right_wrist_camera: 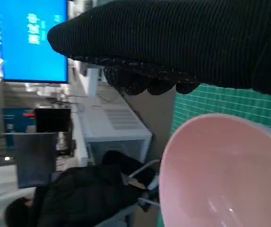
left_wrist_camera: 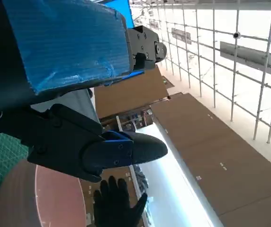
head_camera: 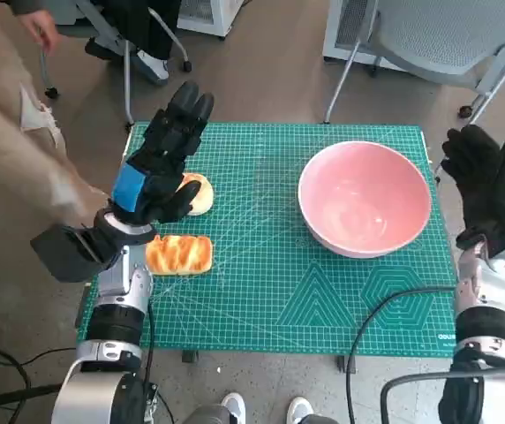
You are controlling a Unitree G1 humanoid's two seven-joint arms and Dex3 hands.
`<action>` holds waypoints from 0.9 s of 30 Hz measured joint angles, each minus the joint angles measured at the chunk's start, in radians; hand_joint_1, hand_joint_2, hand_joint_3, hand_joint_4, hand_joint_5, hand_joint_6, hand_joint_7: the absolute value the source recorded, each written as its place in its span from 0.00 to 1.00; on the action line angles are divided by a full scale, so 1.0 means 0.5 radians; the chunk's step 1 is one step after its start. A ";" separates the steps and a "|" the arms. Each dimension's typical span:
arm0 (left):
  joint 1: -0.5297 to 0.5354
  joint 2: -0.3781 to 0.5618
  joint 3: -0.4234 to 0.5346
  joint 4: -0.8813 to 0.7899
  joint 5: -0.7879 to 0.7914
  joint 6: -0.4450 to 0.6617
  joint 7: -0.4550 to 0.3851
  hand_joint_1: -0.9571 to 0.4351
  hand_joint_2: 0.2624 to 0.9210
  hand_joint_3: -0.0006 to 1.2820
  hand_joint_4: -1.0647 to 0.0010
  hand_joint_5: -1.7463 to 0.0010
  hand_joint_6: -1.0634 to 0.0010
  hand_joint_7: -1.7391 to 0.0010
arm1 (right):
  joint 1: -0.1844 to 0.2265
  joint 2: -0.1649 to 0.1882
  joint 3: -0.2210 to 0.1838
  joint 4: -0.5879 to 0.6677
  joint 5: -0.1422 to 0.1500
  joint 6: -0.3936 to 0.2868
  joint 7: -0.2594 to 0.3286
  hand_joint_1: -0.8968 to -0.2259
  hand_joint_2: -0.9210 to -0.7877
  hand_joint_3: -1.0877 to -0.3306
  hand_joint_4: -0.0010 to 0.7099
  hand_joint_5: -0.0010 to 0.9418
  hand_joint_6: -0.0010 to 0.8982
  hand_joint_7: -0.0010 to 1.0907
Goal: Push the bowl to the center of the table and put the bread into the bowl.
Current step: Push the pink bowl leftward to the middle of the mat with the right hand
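Grey concrete floor surrounds a small table covered by a green cutting mat (head_camera: 270, 283) printed with a white grid. On the mat, toward the robot's right side, sits a pink bowl (head_camera: 365, 199), upright and with nothing in it. It stands right of the mat's middle, close to the right edge. Two pieces of bread lie near the mat's left edge. One is a golden, ridged bread loaf (head_camera: 178, 254), lying flat just in front of the left wrist. The other, a paler round bun (head_camera: 197, 193), lies just beyond it and is partly hidden under the left hand.

The left hand (head_camera: 162, 159), black with blue tape across its back, is raised above the bun with its fingers stretched forward and spread apart, holding nothing. It does not touch the bun. The right hand (head_camera: 486, 185), in a black knitted glove, hangs beside the table's right edge, just right of the bowl, fingers apart and extended, gripping nothing and apart from the bowl's rim.

Beyond the table stand the metal legs of a grey mesh chair (head_camera: 447, 40). A person (head_camera: 18, 124) in light trousers is at the far left, one hand showing near the corner.
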 measured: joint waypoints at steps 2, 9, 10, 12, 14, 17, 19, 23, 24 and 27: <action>0.004 0.001 0.000 -0.009 -0.001 0.005 0.000 0.18 1.00 0.31 0.99 1.00 0.88 0.98 | 0.000 0.002 -0.001 0.001 0.000 0.013 -0.004 0.36 0.00 0.24 0.23 0.01 0.18 0.14; 0.018 0.002 0.001 -0.034 -0.002 0.014 0.010 0.18 1.00 0.31 0.99 1.00 0.88 0.98 | 0.001 0.015 -0.010 0.009 0.002 0.065 -0.006 0.36 0.00 0.27 0.24 0.01 0.19 0.13; 0.020 0.002 0.001 -0.035 -0.002 0.015 0.012 0.18 1.00 0.31 0.99 1.00 0.88 0.98 | 0.002 0.017 -0.012 0.011 0.002 0.070 -0.006 0.35 0.00 0.27 0.24 0.01 0.19 0.12; 0.028 0.003 0.001 -0.040 -0.002 0.018 0.015 0.18 1.00 0.31 0.99 1.00 0.88 0.98 | 0.004 0.021 -0.018 0.013 0.003 0.086 -0.006 0.35 0.00 0.28 0.24 0.01 0.19 0.12; 0.037 0.003 0.001 -0.045 -0.002 0.022 0.019 0.18 1.00 0.31 0.99 1.00 0.88 0.98 | 0.005 0.027 -0.028 0.015 0.004 0.099 -0.006 0.34 0.00 0.28 0.24 0.00 0.20 0.12; 0.047 0.003 0.001 -0.054 -0.001 0.029 0.021 0.18 1.00 0.31 0.99 1.00 0.88 0.98 | 0.007 0.033 -0.046 0.018 0.005 0.116 -0.006 0.34 0.00 0.28 0.24 0.01 0.20 0.12; 0.052 0.004 0.001 -0.064 -0.001 0.030 0.023 0.18 1.00 0.31 0.99 1.00 0.88 0.98 | 0.010 0.034 -0.053 0.020 0.005 0.124 -0.006 0.34 0.00 0.28 0.24 0.01 0.21 0.12; 0.061 0.008 0.001 -0.093 -0.001 0.032 0.029 0.18 1.00 0.31 0.99 1.00 0.88 0.98 | 0.019 0.040 -0.058 0.021 0.002 0.133 -0.009 0.34 0.00 0.27 0.26 0.01 0.21 0.11; 0.062 0.009 0.001 -0.098 0.000 0.032 0.034 0.18 1.00 0.31 0.99 1.00 0.88 0.98 | 0.021 0.042 -0.057 0.021 0.001 0.133 -0.013 0.34 0.00 0.27 0.26 0.01 0.21 0.11; 0.065 0.013 0.001 -0.110 0.000 0.036 0.042 0.18 1.00 0.31 1.00 1.00 0.88 0.98 | 0.027 0.047 -0.055 0.021 -0.002 0.133 -0.027 0.33 0.00 0.27 0.28 0.01 0.22 0.11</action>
